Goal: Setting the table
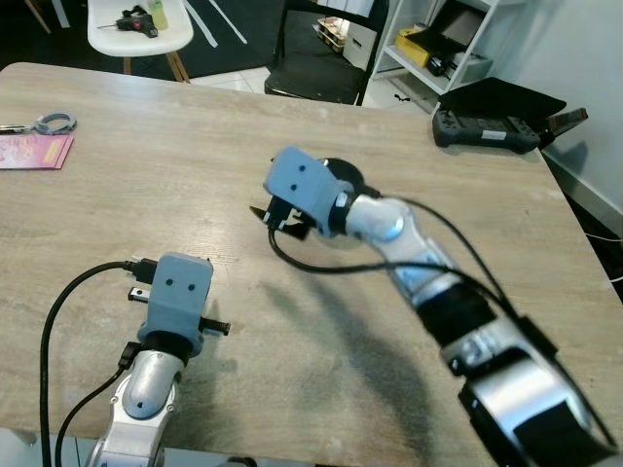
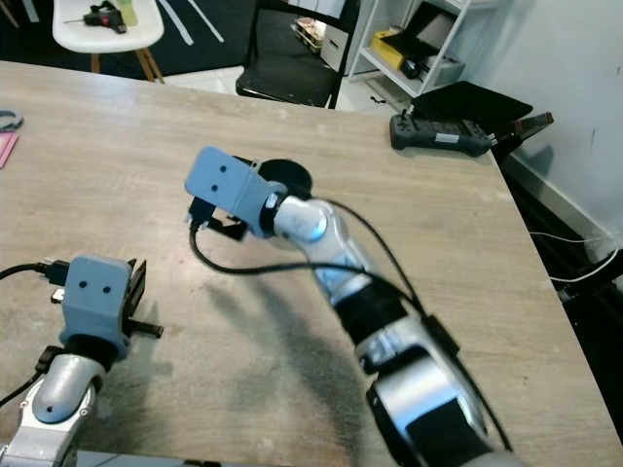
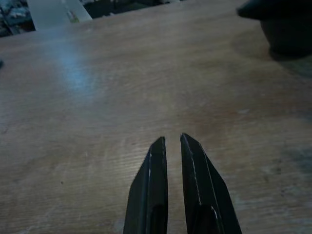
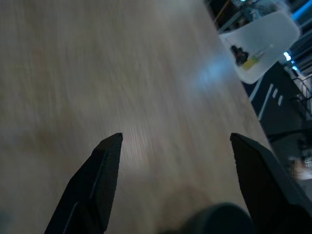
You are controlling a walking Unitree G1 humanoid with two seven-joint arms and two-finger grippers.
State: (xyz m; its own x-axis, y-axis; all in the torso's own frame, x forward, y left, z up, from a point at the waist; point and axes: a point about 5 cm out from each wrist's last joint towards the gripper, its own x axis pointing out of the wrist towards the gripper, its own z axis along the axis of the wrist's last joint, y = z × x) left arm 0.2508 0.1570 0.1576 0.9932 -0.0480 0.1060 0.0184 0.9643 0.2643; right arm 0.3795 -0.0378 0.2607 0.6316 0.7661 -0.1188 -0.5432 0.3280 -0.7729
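A light wood-grain surface (image 1: 195,185) takes up most of the left eye view. The right gripper (image 4: 175,141) reaches in from the lower right to the centre of the frame, its blue wrist housing held just above the wood, and its two black fingers (image 4: 100,180) are spread wide with nothing between them. Directly behind that wrist, near the middle of the frame, sits a small dark round object (image 1: 343,177) on the surface, mostly hidden by the arm; whether it is a bowl or a cup I cannot tell. In the right wrist view a dark rounded shape lies at the bottom edge between the fingers.

The left gripper (image 3: 173,141) hovers low at the lower left of the left eye view, and its fingers are pressed nearly together, holding nothing, with bare wood in front of them.

At the upper left edge lies a pink booklet (image 1: 34,151) with a pair of scissors (image 1: 55,123) just above it. At the upper right, a black game controller (image 1: 487,129) rests on the surface near its far corner. Beyond the far edge stand a white chair (image 1: 136,34) and a black chair (image 1: 316,68).
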